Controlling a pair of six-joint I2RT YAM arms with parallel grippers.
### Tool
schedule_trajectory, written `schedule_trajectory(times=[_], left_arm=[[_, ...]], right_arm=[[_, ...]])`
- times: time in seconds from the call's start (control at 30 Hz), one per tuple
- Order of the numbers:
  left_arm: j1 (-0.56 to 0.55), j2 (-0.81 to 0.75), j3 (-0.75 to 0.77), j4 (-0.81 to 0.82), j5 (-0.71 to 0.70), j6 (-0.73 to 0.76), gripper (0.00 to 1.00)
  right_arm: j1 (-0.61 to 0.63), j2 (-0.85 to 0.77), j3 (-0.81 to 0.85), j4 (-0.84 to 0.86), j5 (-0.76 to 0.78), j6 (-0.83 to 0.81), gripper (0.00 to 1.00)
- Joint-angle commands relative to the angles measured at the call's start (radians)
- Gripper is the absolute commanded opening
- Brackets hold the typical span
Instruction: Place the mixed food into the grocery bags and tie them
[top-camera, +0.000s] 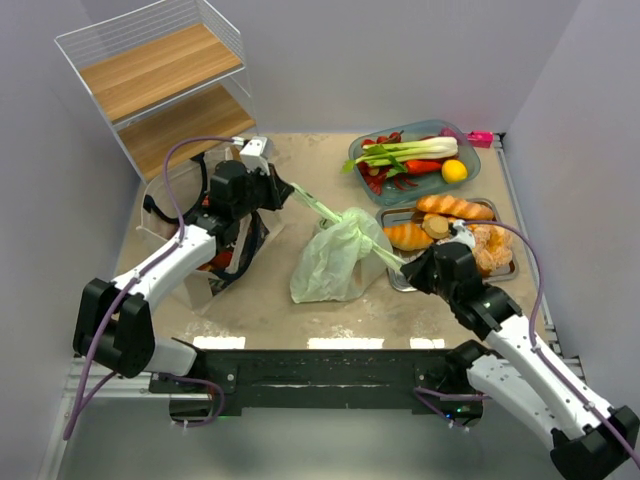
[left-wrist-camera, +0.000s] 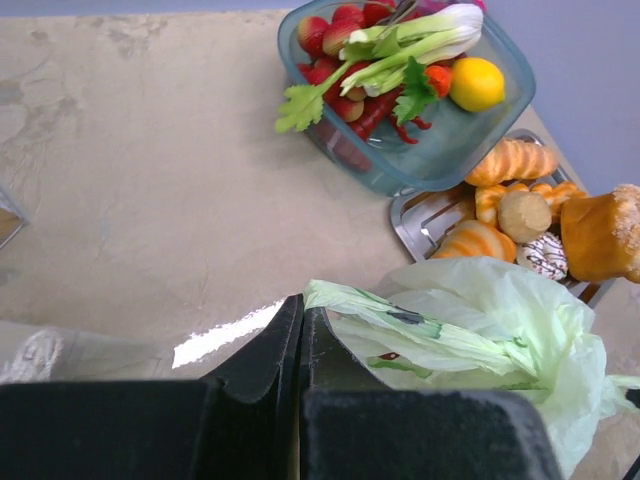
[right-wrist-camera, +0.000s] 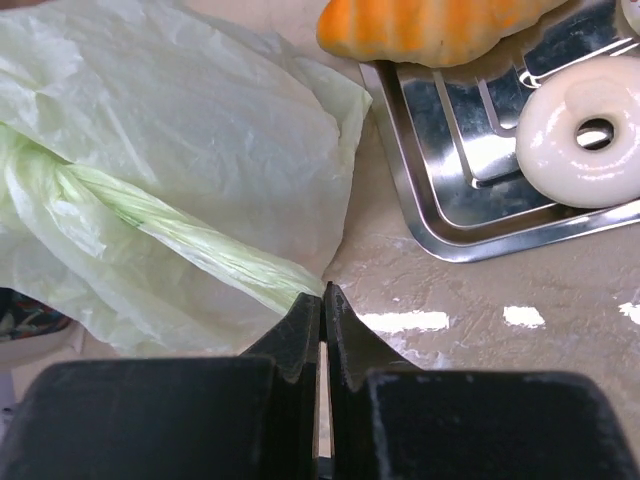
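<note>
A pale-green bag (top-camera: 333, 262) sits mid-frame on the counter (top-camera: 280, 305), with two twisted handles drawn taut in opposite directions. The left end effector (top-camera: 290, 191), up and to its left, is clamped on one handle. The right end effector (top-camera: 408, 266), at its right, pinches the other. At upper right are a clear tub (top-camera: 472, 158) of vegetables and a metal tray (top-camera: 392, 214) of pastries. A beige tote (top-camera: 150, 237) lies under the left arm.

The pale-green bag (top-camera: 335, 262) was thin, crinkled plastic film, faintly see-through and softly shiny. The tray (right-wrist-camera: 470, 215) was polished metal, mirror-bright, and the doughnut (right-wrist-camera: 560, 172) on it had a smooth, glossy white coat. The desk (left-wrist-camera: 150, 150) looked mottled beige with a slight sheen. The tub (left-wrist-camera: 450, 160) was translucent bluish plastic, the fingers (right-wrist-camera: 298, 335) matt black plastic, and the shelf (top-camera: 160, 70) wood boards in white wire.
</note>
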Motion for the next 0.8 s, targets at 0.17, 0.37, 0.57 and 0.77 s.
schedule_trajectory(times=[0.17, 0.37, 0.57, 0.77], left_arm=[[0.076, 0.001, 0.059, 0.002, -0.267, 0.074, 0.0], [0.085, 0.003, 0.067, -0.003, -0.304, 0.093, 0.0], [0.096, 0.012, 0.085, -0.018, -0.29, 0.093, 0.0], [0.122, 0.018, 0.102, -0.023, -0.284, 0.098, 0.0]], right_arm=[[-0.006, -0.121, -0.034, -0.245, 0.188, 0.136, 0.0], [-0.008, -0.135, -0.031, -0.269, 0.231, 0.176, 0.0], [-0.008, -0.166, -0.033, -0.304, 0.284, 0.224, 0.0], [-0.006, -0.189, -0.03, -0.339, 0.326, 0.279, 0.0]])
